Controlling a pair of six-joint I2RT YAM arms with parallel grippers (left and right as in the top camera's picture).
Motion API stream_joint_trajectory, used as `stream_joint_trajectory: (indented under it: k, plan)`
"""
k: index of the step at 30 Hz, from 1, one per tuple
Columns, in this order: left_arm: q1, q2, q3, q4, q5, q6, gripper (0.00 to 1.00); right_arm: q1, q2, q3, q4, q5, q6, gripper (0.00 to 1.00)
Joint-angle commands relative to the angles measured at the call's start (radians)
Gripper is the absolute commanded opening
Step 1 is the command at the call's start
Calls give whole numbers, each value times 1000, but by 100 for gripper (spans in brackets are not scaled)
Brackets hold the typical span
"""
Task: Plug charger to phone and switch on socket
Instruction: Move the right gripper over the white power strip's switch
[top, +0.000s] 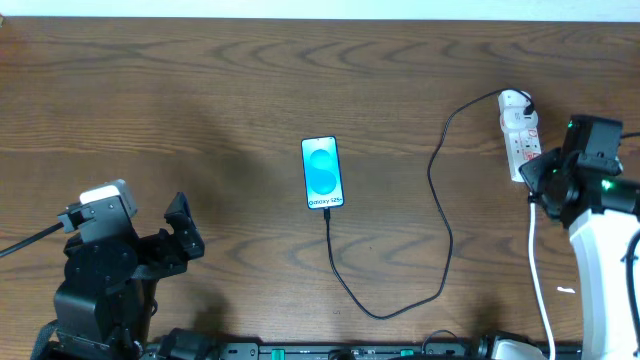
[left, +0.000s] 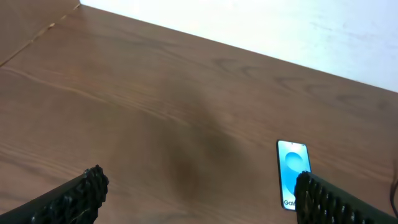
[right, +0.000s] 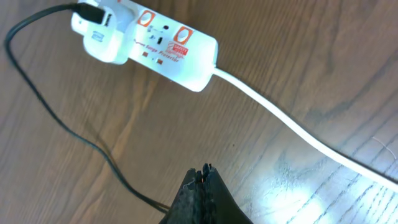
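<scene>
While the phone (top: 322, 173) lies mid-table, long axis near-to-far, charger (top: 329, 240) at its near end, the right wrist view best resolves red labels on the far-right socket (right: 168, 53). Left gripper (left: 199, 190) spread, right gripper (right: 202, 177) pressed together.

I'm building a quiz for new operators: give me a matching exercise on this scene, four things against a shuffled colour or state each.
Things:
1. phone
2. charger
3. socket
4. left end effector

Colour or state:
A. white with red markings
B. wide open
C. light blue screen
D. thin and black

Pairs: 1-C, 2-D, 3-A, 4-B
</scene>
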Motion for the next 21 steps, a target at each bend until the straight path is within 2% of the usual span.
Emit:
stream_joint_trajectory:
  k: [1,6,11,15,21]
  plan:
    - [2,-1,0,-3,-13,3,98,-6,25,28,-4,-45,-31,1]
    - [2,-1,0,-3,-13,3,98,-7,24,27,-11,-101,-28,1]
    - [2,-2,-1,-3,-13,3,98,-7,56,26,91,-98,-5,1]
    - [2,-3,-2,-3,-13,3,98,-11,132,31,145,-97,37,1]
    - [2,-56,-3,-6,-13,3,98,-63,282,125,101,-104,85,1]
